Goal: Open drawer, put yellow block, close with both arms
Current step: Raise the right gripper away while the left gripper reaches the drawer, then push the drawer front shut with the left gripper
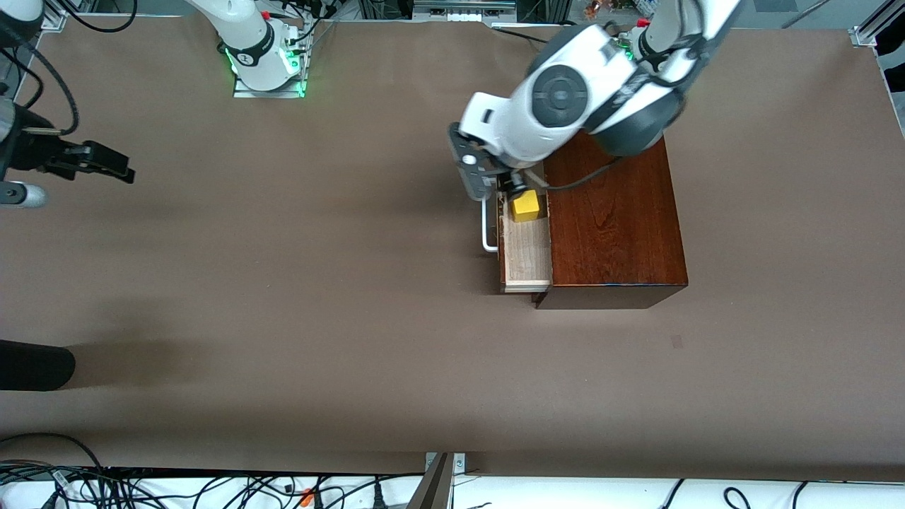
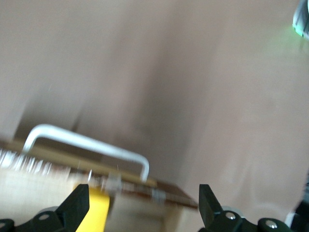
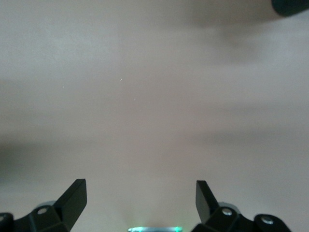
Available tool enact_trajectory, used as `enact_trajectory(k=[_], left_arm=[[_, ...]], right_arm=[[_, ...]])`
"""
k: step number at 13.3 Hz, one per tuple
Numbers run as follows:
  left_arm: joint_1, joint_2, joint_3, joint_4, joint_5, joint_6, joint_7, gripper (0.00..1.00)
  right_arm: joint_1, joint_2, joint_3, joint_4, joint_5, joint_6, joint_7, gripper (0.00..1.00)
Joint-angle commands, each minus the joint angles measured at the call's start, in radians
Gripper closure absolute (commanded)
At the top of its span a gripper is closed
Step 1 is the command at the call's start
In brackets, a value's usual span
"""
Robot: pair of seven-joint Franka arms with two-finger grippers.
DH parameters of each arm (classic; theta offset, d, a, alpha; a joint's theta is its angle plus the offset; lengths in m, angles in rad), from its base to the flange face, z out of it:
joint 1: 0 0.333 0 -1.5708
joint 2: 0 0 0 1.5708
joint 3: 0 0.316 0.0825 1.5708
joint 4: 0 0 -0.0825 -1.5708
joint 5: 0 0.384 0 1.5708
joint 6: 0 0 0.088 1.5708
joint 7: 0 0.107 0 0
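Note:
The drawer point(image 1: 527, 258) of the dark reddish-brown box point(image 1: 615, 219) stands pulled out toward the right arm's end of the table, its pale wood floor showing. Its white bar handle point(image 1: 486, 226) also appears in the left wrist view point(image 2: 87, 142). The yellow block point(image 1: 527, 206) lies inside the drawer at the end farther from the front camera. My left gripper point(image 2: 144, 193) hovers over that end, open, with the yellow block point(image 2: 96, 212) beside one finger and not gripped. My right gripper point(image 1: 117, 166) waits over bare table at the right arm's end, open and empty point(image 3: 141, 191).
The right arm's base point(image 1: 265, 56) with green lights stands at the table's back edge. A black rounded object point(image 1: 32, 364) juts in at the table's edge at the right arm's end. Cables point(image 1: 212, 488) run along the front edge.

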Motion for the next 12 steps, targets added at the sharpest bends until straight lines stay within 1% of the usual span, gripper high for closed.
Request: enact_trajectory(k=[1,3,7,9,12], left_arm=[[-0.078,0.123,0.006,0.038,0.160,0.119,0.112,0.00],[-0.112,0.201,0.006,0.035,0.278,0.193,0.112,0.00],[-0.129,0.245,0.010,0.015,0.469,0.182,0.111,0.00],[-0.119,0.245,0.013,0.010,0.515,0.152,0.135,0.00],[-0.097,0.237,0.024,0.012,0.517,0.110,0.196,0.00]], right_arm=[[-0.044,-0.027,0.046,-0.040,-0.020,0.032,-0.035,0.00],[-0.044,-0.024,0.047,-0.046,-0.028,0.044,-0.026,0.00],[-0.039,-0.027,0.049,-0.056,-0.029,0.044,0.039,0.00],[-0.038,-0.027,0.049,-0.053,-0.031,0.041,0.043,0.00],[-0.039,-0.027,0.047,-0.048,-0.029,0.038,0.045,0.00]])
